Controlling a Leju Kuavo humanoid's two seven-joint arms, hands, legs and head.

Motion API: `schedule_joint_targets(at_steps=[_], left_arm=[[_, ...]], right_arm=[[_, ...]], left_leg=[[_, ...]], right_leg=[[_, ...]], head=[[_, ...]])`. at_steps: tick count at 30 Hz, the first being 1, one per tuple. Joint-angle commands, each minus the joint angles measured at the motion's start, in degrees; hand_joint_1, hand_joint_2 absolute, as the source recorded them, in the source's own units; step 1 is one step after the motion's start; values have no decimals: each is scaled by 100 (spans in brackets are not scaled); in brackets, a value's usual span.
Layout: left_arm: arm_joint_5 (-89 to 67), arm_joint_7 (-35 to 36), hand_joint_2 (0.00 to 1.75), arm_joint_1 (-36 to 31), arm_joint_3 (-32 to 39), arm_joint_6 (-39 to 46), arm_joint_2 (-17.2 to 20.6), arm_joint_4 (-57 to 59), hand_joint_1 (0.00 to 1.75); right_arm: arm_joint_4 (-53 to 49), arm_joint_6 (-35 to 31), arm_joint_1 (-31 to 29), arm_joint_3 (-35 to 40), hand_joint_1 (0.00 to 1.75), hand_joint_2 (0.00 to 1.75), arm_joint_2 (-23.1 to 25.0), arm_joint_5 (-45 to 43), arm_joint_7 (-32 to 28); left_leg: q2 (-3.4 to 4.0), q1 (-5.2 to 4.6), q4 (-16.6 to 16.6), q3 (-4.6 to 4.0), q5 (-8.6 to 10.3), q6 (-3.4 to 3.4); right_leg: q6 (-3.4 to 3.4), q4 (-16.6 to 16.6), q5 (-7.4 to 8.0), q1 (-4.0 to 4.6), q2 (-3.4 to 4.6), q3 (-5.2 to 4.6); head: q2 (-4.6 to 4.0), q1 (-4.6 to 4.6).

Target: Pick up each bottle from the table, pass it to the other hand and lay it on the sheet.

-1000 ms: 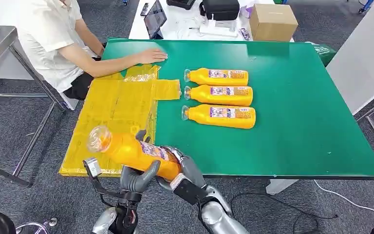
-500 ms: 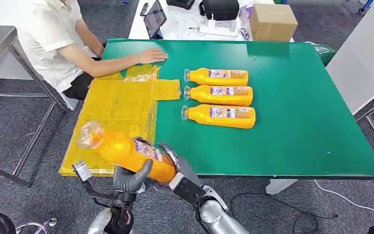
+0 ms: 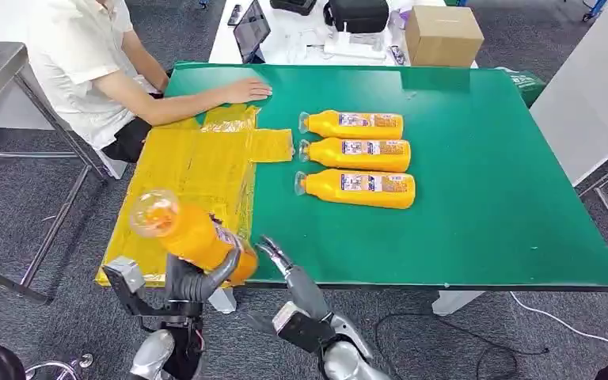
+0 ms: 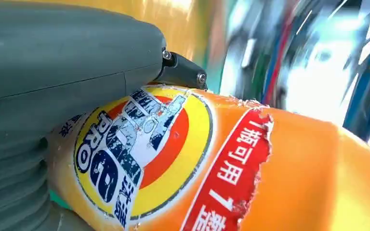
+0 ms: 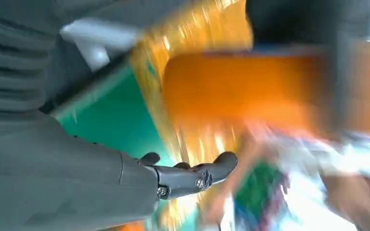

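My left hand [image 3: 194, 277] grips an orange bottle [image 3: 186, 232] by its body, cap end tilted up to the left, over the near edge of the yellow sheet [image 3: 190, 174]. Up close, the left wrist view has the bottle's label [image 4: 139, 154] under my thumb. My right hand [image 3: 285, 265] is off the bottle, fingers apart, just to its right at the table's front edge; the right wrist view shows its fingers [image 5: 192, 175] holding nothing. Three more orange bottles [image 3: 356, 156] lie side by side on the green table [image 3: 491, 198], caps pointing left.
A person in a white shirt sits at the far left, one hand [image 3: 245, 91] flat on the table beside the sheet. Behind the table stand a cardboard box [image 3: 442, 36], a tablet [image 3: 252, 30] and a black bag. A white table [image 3: 594, 87] stands at the right.
The right hand has let go of the bottle and risen a little. The left hand now holds it alone and has carried it slightly left, tilted more upright.
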Motion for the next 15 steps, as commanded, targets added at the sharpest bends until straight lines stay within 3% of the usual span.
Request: schedule_joint_targets(at_steps=[1, 3, 7, 10, 12, 15], left_arm=[[-2820, 482, 175, -908, 414, 1644, 701, 858, 175], [-2820, 482, 175, -908, 414, 1644, 701, 858, 175], [-4447, 1447, 175, -1623, 404, 1962, 878, 1785, 175], [-4645, 1601, 175, -1857, 414, 1846, 937, 2135, 175], [-5541, 2202, 175, -2692, 243, 1241, 1133, 3632, 175], [-5430, 2105, 175, -3323, 433, 697, 998, 4890, 175]], right_arm=[[-2699, -1154, 574, -122, 0, 0, -234, -1052, -7], [-2699, -1154, 574, -122, 0, 0, -234, -1052, -7], [-2590, -920, 568, -452, 0, 0, -19, -1237, -7], [-2527, -891, 548, -467, 0, 0, 13, -1202, -7], [-2395, -554, 532, -513, 0, 0, 106, -1289, -7], [-2229, -335, 480, -568, 0, 0, 190, -1294, -7]], left_leg=[[-4, 0, 1, 3, 0, 5], [-6, 0, 1, 11, -2, 7], [-11, 1, -2, 8, 3, 4], [-12, 2, -5, 9, 6, 3], [-5, 1, -5, 13, 5, 3], [-25, 1, -10, 23, 14, 3]], right_leg=[[-12, 4, -4, 2, -12, 6], [-15, 4, -8, 4, -15, 13], [-11, 0, -4, 3, -17, 12], [-11, -2, -1, 4, -22, 13], [-12, -1, 0, 3, -15, 15], [-16, -4, -1, 4, -39, 26]], head=[[0, 0], [0, -2], [0, 0], [0, 2], [0, -2], [0, 2]])
